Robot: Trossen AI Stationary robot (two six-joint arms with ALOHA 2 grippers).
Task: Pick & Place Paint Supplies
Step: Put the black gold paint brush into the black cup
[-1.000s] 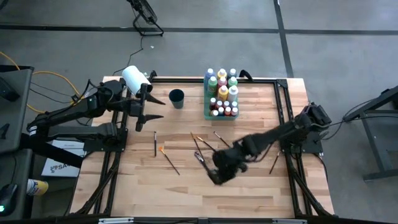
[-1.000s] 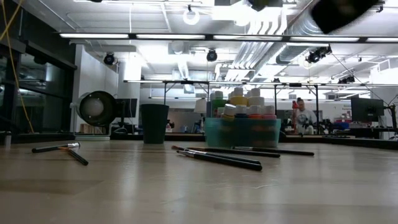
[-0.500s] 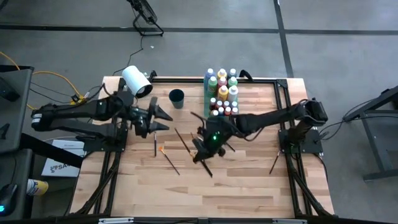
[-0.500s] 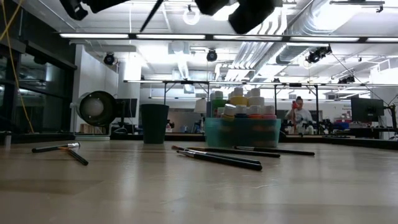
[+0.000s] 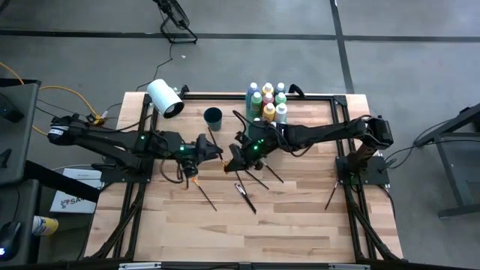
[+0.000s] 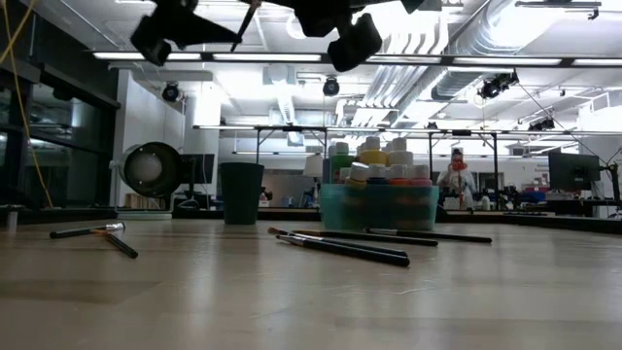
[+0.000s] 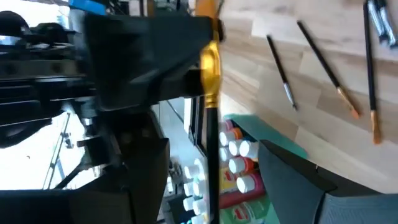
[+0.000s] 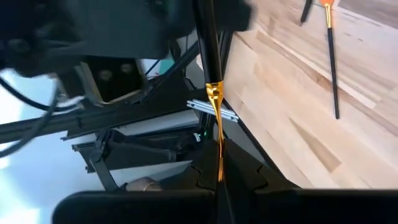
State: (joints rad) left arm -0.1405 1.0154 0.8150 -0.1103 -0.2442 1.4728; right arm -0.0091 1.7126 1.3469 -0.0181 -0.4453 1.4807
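A lab: exposed ceiling ducts (image 6: 457, 39), strip lights, rows of workbenches (image 6: 292, 136)

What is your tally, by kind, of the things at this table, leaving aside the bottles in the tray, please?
Paintbrushes lying on the table: 8, as far as the arms let me see
Paintbrush in the right gripper: 1
Dark cup: 1
White roll: 1
Green tray: 1
Total: 12
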